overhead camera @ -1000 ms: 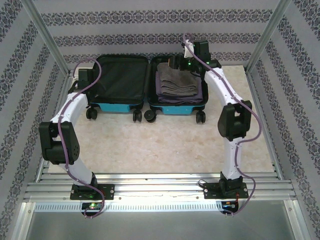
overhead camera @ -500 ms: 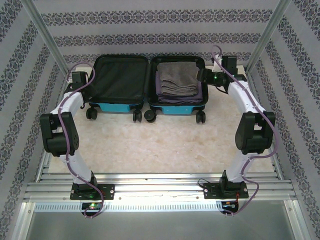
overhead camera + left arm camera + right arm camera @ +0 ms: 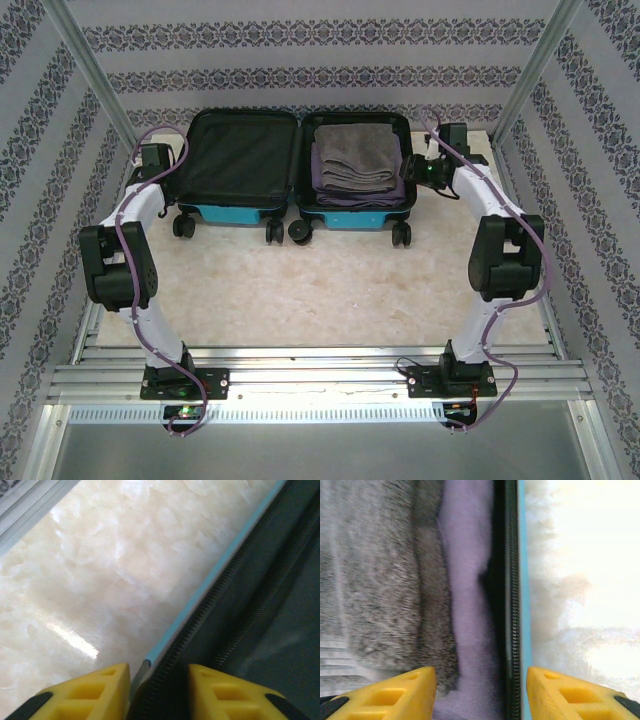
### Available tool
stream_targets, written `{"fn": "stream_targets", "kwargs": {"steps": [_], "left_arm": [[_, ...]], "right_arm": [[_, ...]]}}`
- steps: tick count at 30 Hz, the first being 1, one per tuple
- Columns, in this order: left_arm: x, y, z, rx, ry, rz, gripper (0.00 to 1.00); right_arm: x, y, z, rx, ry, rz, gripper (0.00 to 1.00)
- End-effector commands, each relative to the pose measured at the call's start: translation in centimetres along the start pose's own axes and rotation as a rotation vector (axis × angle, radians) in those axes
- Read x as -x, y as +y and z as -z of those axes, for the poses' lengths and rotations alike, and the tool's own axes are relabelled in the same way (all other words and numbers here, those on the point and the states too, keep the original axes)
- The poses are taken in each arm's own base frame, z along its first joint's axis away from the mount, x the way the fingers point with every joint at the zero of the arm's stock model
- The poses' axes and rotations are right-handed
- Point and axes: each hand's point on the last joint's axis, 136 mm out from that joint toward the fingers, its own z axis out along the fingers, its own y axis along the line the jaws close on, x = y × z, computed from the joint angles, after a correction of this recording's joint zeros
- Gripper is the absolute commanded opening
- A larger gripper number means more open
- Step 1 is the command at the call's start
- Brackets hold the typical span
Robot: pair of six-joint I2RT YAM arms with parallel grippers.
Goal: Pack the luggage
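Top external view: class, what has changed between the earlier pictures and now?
The right pincer swung rightward off the folded clothes to the right rim of the luggage, straddling it open. The left pincer shifted slightly left. Nothing was gripped or released; luggage and clothes stayed put.

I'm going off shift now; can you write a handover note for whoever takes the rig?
Left gripper: open, fingers astride the outer rim of the empty left half of the turquoise hard-shell suitcase.
Right gripper: open, above the right half's outer rim.
Done: folded grey cloths on a purple cloth lie in the right half.
Left: likely closing and zipping the suitcase, which lies open flat.
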Motion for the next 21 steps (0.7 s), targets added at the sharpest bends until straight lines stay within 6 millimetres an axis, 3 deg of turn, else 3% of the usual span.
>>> {"fn": "stream_targets", "kwargs": {"steps": [1, 10, 15, 21], "left_arm": [[-0.4, -1.2, -0.6, -0.048, 0.021, -0.014, 0.27], [-0.9, -1.4, -1.0, -0.061, 0.042, -0.017, 0.12], [-1.1, -1.5, -0.6, -0.073, 0.048, -0.023, 0.02], [-1.1, -1.4, 1.6, -0.083, 0.037, -0.037, 0.0]], "right_arm": [[-0.3, -1.2, -0.7, -0.057, 0.016, -0.008, 0.5], [-1.3, -0.9, -2.7, -0.05, 0.073, 0.012, 0.38], [-2.1, 0.1, -3.0, -0.025, 0.094, 0.038, 0.14], [-2.9, 1.7, -2.4, 0.026, 0.105, 0.07, 0.0]]}}
